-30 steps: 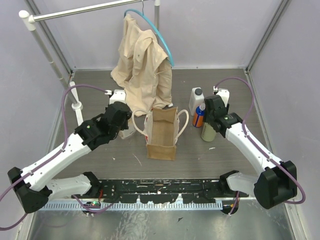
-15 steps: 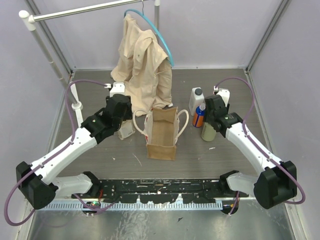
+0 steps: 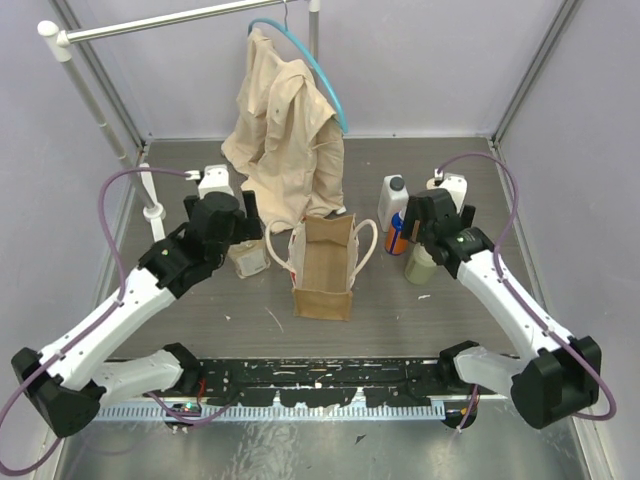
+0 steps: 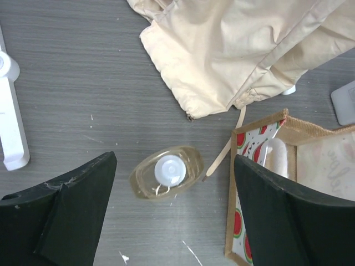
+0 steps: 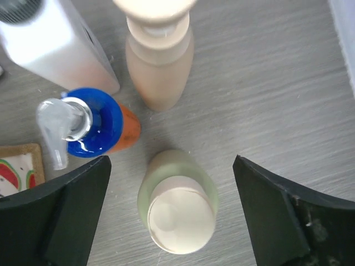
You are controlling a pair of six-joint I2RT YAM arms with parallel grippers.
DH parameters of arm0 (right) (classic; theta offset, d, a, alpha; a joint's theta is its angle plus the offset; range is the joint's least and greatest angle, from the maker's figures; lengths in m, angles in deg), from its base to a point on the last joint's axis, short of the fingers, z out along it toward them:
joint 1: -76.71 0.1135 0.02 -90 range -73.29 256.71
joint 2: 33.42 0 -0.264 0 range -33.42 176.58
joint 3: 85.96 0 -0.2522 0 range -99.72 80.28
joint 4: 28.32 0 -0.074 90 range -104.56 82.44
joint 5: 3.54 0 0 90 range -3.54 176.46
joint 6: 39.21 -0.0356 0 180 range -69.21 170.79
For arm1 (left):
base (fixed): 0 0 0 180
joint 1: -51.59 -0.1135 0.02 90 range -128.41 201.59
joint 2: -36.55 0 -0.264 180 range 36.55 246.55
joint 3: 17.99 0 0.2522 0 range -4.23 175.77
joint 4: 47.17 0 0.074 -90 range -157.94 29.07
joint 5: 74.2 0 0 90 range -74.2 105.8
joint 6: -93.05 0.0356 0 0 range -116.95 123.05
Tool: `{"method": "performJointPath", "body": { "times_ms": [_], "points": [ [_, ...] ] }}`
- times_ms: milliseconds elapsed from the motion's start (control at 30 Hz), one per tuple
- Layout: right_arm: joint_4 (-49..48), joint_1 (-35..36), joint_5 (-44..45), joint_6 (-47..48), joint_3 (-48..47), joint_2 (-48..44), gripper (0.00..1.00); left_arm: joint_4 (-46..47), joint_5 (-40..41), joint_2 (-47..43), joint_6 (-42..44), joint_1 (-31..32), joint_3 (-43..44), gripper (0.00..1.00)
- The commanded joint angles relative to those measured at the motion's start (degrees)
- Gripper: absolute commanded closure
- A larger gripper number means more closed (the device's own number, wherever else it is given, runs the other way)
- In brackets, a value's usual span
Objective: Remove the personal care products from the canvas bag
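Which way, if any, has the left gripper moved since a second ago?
Yes: the left gripper, now open, has shifted left and back, away from the canvas bag toward the rack post.

a lilac booth around a grey desk

pale lilac walls [image 3: 430, 60] close the space on three sides, with slim metal frame posts [image 3: 525, 85] running up the corners. the desk [image 3: 180, 170] has a grey wood-grain top, scuffed with small white flecks. a white clothes rail [image 3: 160, 22] crosses the back left, carried by a slanting white post [image 3: 110, 135] whose foot [image 3: 152, 210] stands on the desk. a beige shirt [image 3: 285, 130] hangs from a blue hanger [image 3: 315, 60], its hem reaching the desk. along the near edge lies a black strip [image 3: 320, 375], then a ribbed pale strip [image 3: 130, 410] and dull sheet metal [image 3: 300, 450]. the light is soft and even.
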Motion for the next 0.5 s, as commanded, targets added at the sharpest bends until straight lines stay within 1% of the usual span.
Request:
{"method": "performJointPath", "body": {
  "times_ms": [0,100,200,333,367,400,433,467],
  "points": [
    [-0.53,-0.28,2.19,-0.29,-5.75,-6.29,0.00,-8.20,-0.56,-5.64,-4.24,-0.28,0.89,0.04],
    [1.37,-0.24,-0.15,-0.62,-6.84,-8.85,0.00,-12.49,-1.33,-9.94,-8.60,-0.30,-1.20,0.01],
    [2.33,-0.25,-2.13,-0.21,-7.79,-12.03,0.00,-15.29,-3.85,-14.16,-11.86,-0.26,-2.35,0.00],
    [4.64,-0.30,-4.66,0.45,-10.57,-14.08,0.00,-19.67,-7.95,-15.41,-14.30,-0.31,-1.25,0.00],
    [4.78,-0.27,-5.91,0.56,-11.12,-14.36,0.03,-20.29,-9.06,-15.27,-14.66,-0.30,-0.97,0.00],
    [4.75,-0.28,-7.69,0.67,-11.58,-14.51,0.07,-20.61,-10.14,-15.07,-14.93,-0.26,-0.77,0.00],
    [4.42,-0.24,-9.86,0.67,-11.89,-14.66,0.14,-20.84,-11.03,-14.84,-15.22,-0.27,-0.59,0.00],
    [3.91,-0.20,-12.54,0.48,-12.11,-14.57,0.24,-20.87,-11.79,-14.53,-15.33,-0.27,-0.45,0.02]
  ]
}}
